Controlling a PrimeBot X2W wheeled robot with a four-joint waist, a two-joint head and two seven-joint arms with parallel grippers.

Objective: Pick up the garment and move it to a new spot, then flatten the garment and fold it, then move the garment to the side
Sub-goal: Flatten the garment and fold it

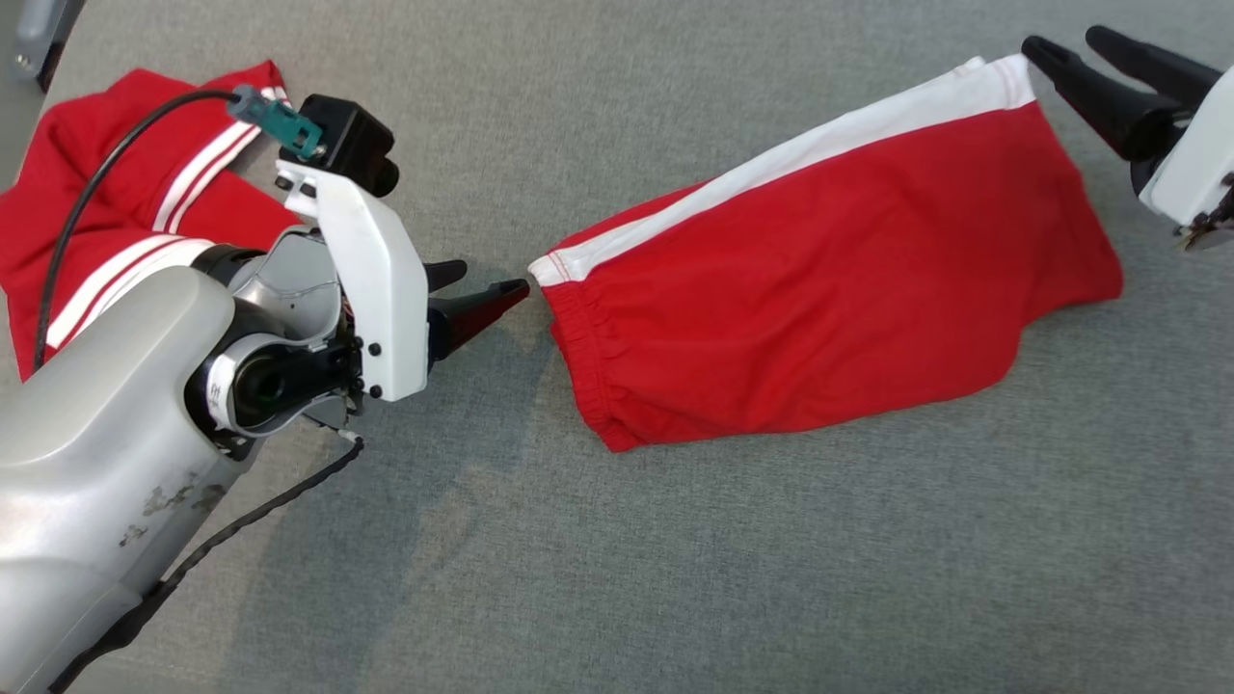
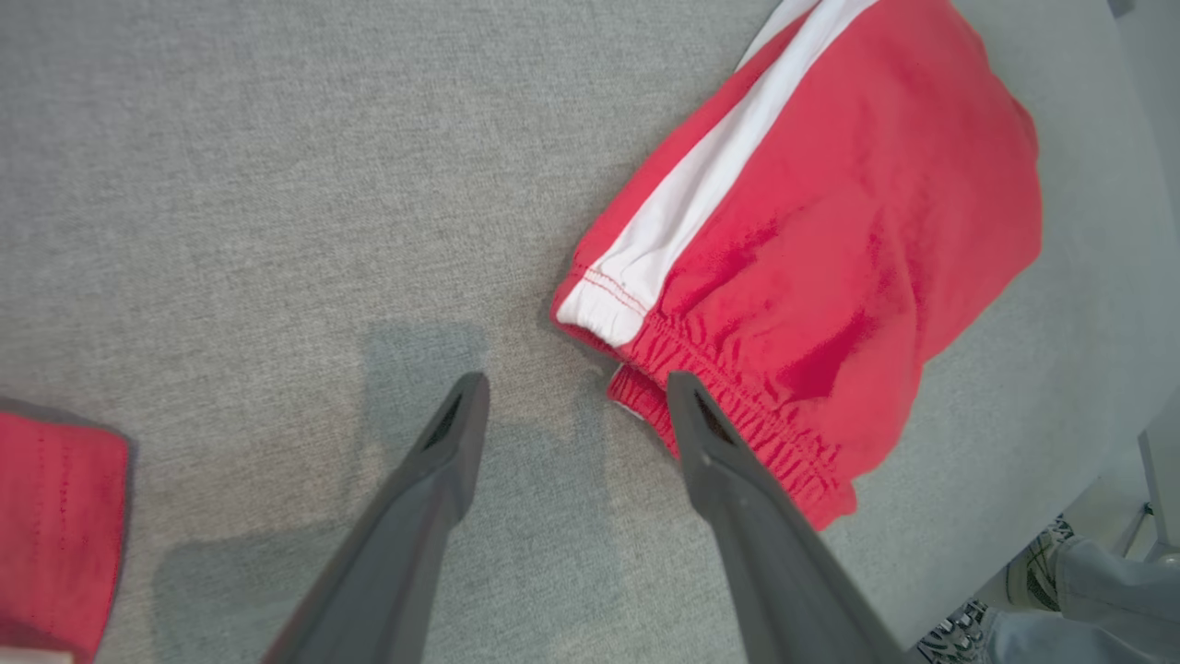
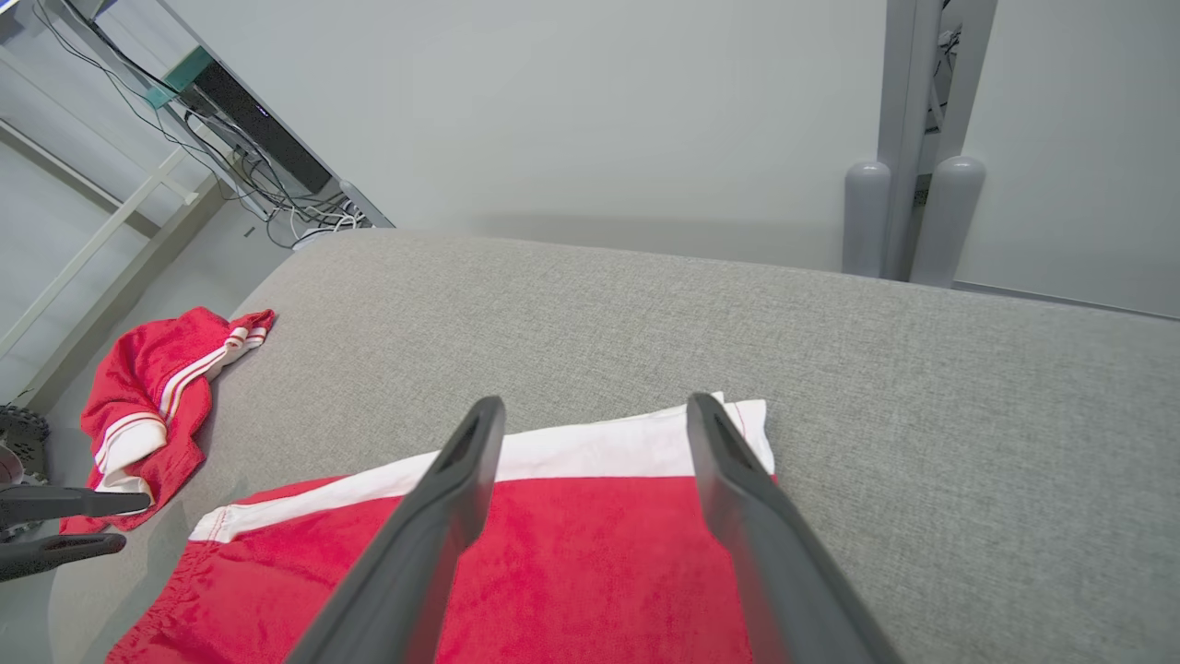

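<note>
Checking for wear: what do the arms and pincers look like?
The left forearm is silver-grey and scuffed, with a white wrist bracket, black camera, teal plug and black cable. The left pincer and right pincer have long dark tapered fingers.

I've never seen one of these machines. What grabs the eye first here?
Bright red shorts with a white side stripe lie on the grey table. The open left fingers point at the waistband, the open right fingers at the hem end. A second red garment lies crumpled at the far left.
</note>
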